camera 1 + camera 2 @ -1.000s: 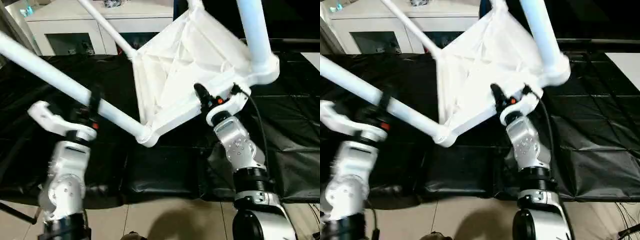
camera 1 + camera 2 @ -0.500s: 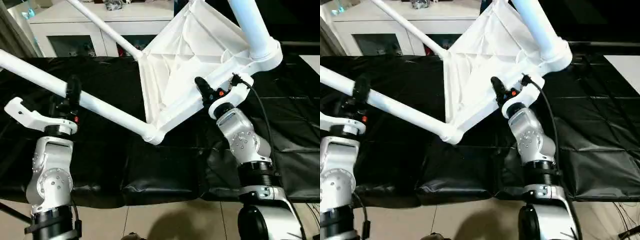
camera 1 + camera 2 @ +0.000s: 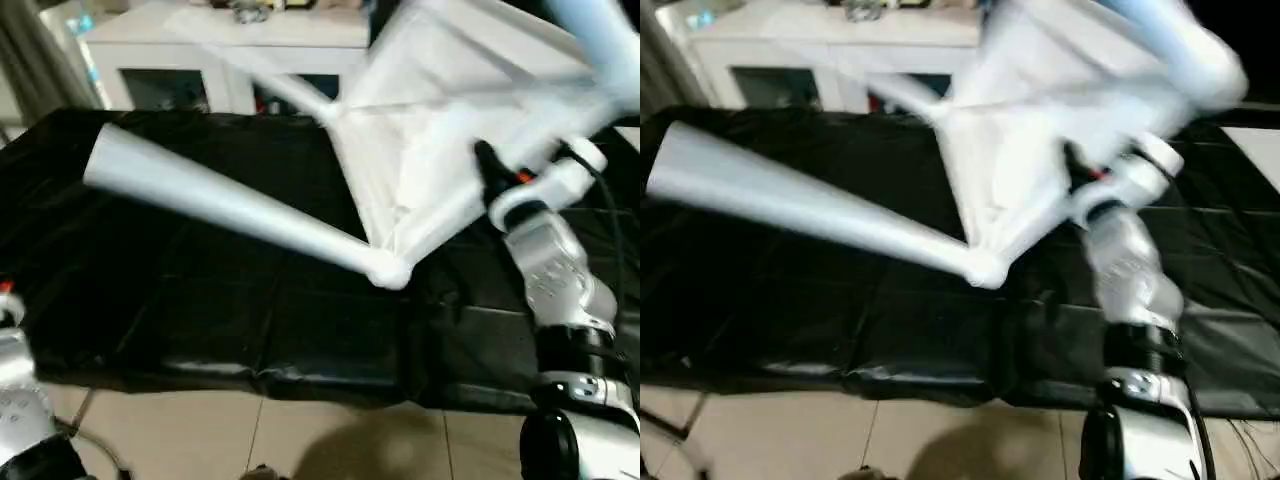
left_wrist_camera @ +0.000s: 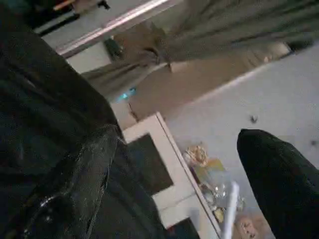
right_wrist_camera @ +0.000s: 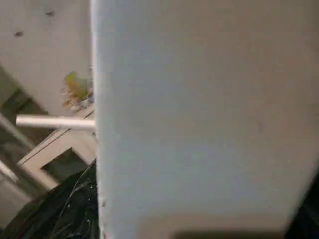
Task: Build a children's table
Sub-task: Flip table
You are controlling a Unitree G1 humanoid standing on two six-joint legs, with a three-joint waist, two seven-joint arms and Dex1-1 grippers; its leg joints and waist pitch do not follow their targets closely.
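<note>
Nearest you, your right gripper rides at the end of its silver forearm, its black fingers clamped on the near rim of the small white plastic children's table, which hangs tilted in the air with its ribbed underside turned toward you (a hold that looks meant to keep the piece off the surface while it is turned). From the lowest rounded corner socket one long white tapered tube leg juts out to your left above the black-sheeted work table, its free end unsupported. A second leg runs back from the far corner toward the white glass-door cabinet, and a third rises past the upper corner, so by the look of it most of the legs are already seated.

Your left gripper stands released, both black fingers spread wide with nothing between them, aimed across the black sheet toward that cabinet and the pale curtain beyond. Judged from this, the whole weight rests on your single right-hand grip, so a slip there is the risk.
</note>
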